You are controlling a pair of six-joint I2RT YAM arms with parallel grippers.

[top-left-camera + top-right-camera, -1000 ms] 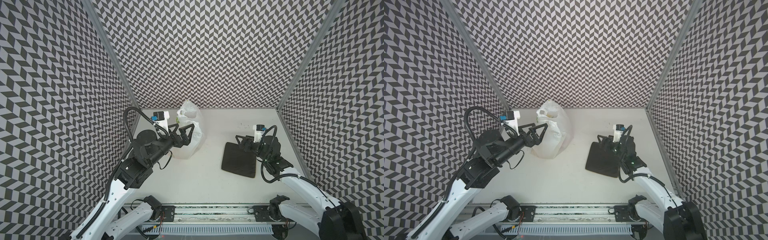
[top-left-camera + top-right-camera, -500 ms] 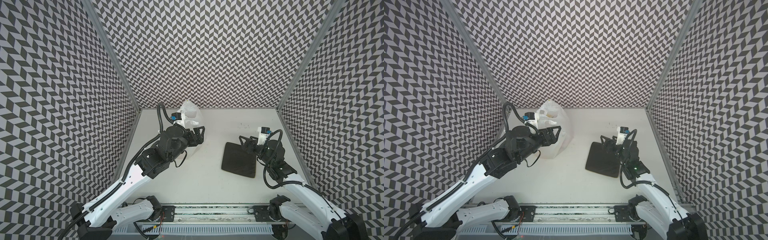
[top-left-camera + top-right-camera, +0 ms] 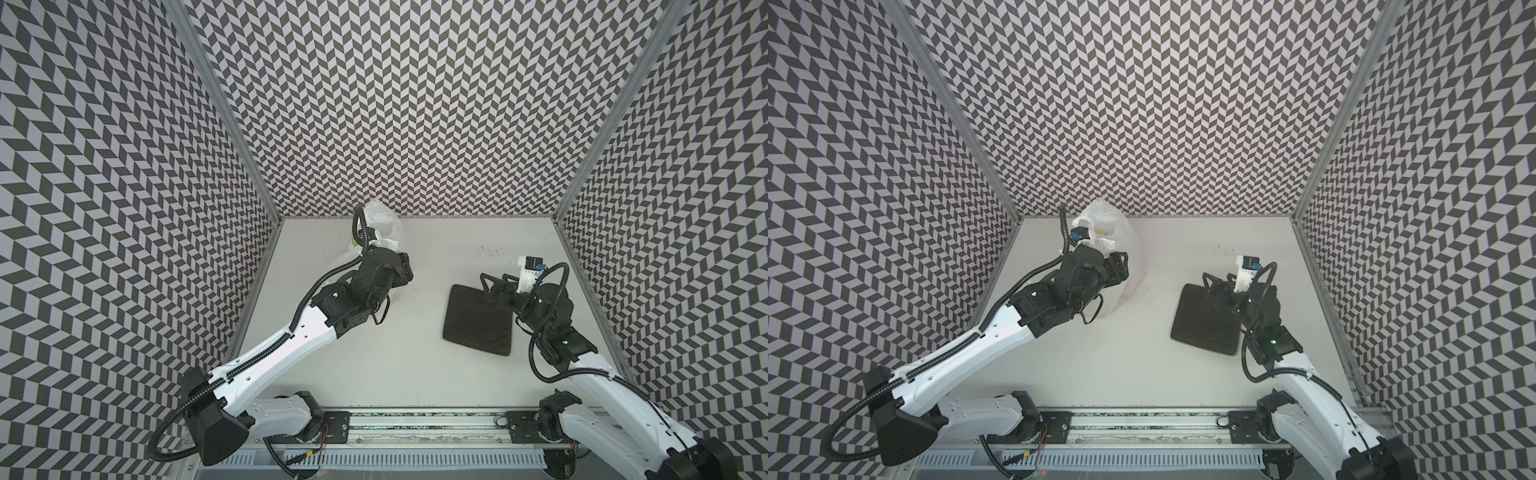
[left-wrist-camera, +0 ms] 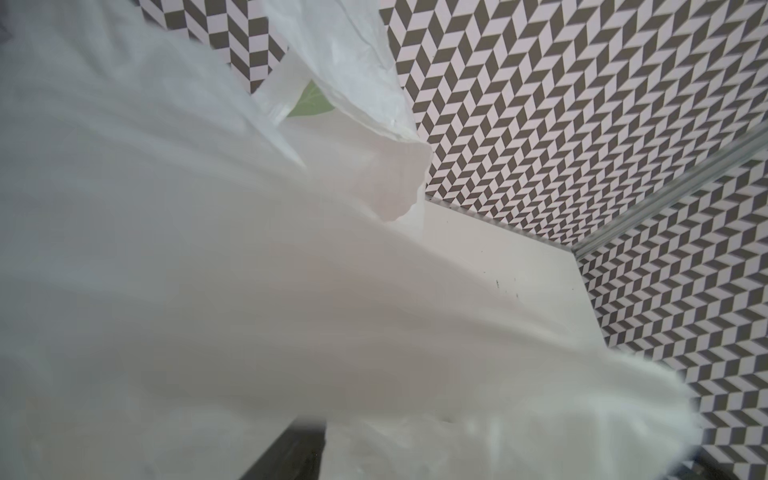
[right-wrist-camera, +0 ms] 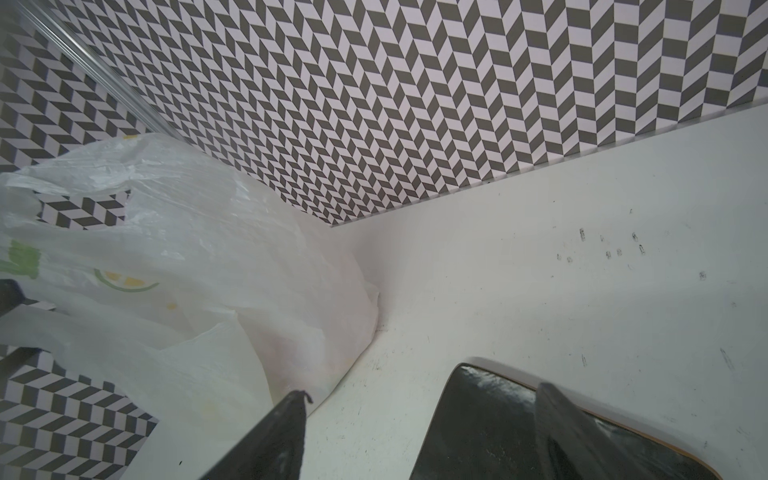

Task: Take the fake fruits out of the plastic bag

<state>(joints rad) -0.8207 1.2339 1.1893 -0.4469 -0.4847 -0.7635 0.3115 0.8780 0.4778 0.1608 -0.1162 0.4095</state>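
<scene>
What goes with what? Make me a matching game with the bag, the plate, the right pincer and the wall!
Things:
1 bag
2 plate
3 right pincer
4 wall

Looks:
a open, holding nothing
b black-and-white zigzags
c white and crinkly, with lemon pictures
d dark, lying flat

Pairs: 1-c, 2-d, 3-a, 4-b

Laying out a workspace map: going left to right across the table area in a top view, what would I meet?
Left arm's white forearm link → crinkly translucent white plastic bag → dark square plate → right arm's white forearm link.
</scene>
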